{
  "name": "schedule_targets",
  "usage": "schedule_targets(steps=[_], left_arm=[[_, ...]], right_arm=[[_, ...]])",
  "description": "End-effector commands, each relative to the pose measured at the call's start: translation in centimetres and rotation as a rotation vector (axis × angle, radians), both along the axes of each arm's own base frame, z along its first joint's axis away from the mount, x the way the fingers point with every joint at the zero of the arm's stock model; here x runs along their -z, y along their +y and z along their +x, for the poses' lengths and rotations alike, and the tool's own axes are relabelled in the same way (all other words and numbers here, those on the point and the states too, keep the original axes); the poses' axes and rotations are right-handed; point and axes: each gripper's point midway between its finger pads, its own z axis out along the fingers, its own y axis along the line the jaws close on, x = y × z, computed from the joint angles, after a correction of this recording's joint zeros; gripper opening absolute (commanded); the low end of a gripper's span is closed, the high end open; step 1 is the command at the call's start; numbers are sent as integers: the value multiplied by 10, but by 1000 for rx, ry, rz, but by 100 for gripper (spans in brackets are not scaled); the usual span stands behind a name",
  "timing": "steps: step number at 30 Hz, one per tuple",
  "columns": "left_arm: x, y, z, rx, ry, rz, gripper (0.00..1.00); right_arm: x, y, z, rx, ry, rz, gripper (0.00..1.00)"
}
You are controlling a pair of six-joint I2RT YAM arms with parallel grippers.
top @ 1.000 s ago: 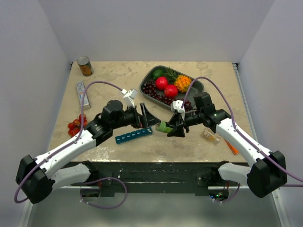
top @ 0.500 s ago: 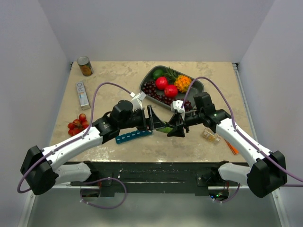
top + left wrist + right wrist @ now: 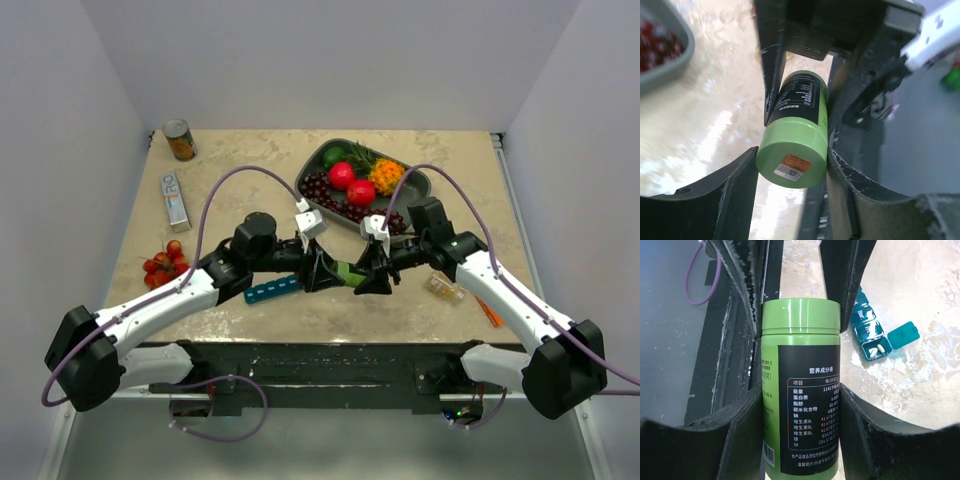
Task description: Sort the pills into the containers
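Where the two arms meet at frame centre, one green supplement bottle (image 3: 347,271) is held on its side over the counter (image 3: 240,170). Right gripper (image 3: 372,277): jaws clamped on the labelled body. Left gripper (image 3: 325,272): jaws closed against the lid. One teal pill organizer (image 3: 272,290) lies on the counter, lower left of the bottle. The right wrist view shows one organizer lid open and white pills (image 3: 878,348) in one compartment. One fruit tray (image 3: 312,168) and one can (image 3: 180,140) sit toward the top.

bottle (image 3: 800,330): lime green; label (image 3: 812,410) black, white print; orange sticker (image 3: 794,165) on cap. pill box (image 3: 272,290): teal. pills (image 3: 879,348): white. table (image 3: 240,165): beige, marbled. tray (image 3: 418,186): dark grey.
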Motion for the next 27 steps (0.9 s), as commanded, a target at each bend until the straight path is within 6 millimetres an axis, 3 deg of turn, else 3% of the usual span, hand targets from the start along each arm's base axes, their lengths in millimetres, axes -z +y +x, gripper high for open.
schedule_targets(steps=[1, 4, 6, 7, 8, 9, 10, 11, 13, 14, 15, 18, 23, 24, 27], left_arm=[[-1, -7, -16, 347, -470, 27, 19], [-15, -16, 9, 268, -554, 33, 35], [-27, -17, 17, 194, -565, 4, 42], [-44, -19, 23, 150, -615, -51, 50], [-42, -16, 21, 131, -613, -67, 57], [-58, -10, 22, 71, -615, -106, 67], [-74, -7, 24, 24, -642, -163, 96], [-70, 0, 23, -3, -623, -176, 99], [-98, 19, 23, -115, -580, -278, 99], [-95, 25, 20, -147, -496, -306, 99], [-109, 37, 17, -184, -487, -355, 99], [-117, 54, 21, -300, -301, -413, 99], [-86, 58, 35, -441, 79, -288, 99], [-70, 55, 37, -454, 165, -245, 99], [-67, 42, 30, -413, 330, -271, 99]], right_arm=[[-25, 6, 13, -8, -120, 67, 0], [-25, 6, 13, -6, -122, 65, 0], [-24, 6, 14, -4, -120, 62, 0], [-25, 6, 13, -5, -124, 65, 0], [-24, 6, 13, -6, -122, 62, 0], [-25, 5, 13, -6, -124, 64, 0], [-25, 5, 13, -3, -124, 63, 0], [-25, 6, 13, -7, -126, 63, 0], [-24, 6, 13, -8, -125, 64, 0], [-24, 6, 12, -9, -124, 65, 0], [-25, 5, 13, -7, -128, 66, 0], [-25, 6, 13, -7, -129, 64, 0], [-24, 5, 14, -1, -127, 61, 0], [-25, 5, 14, -1, -131, 63, 0], [-25, 5, 15, 1, -131, 60, 0]])
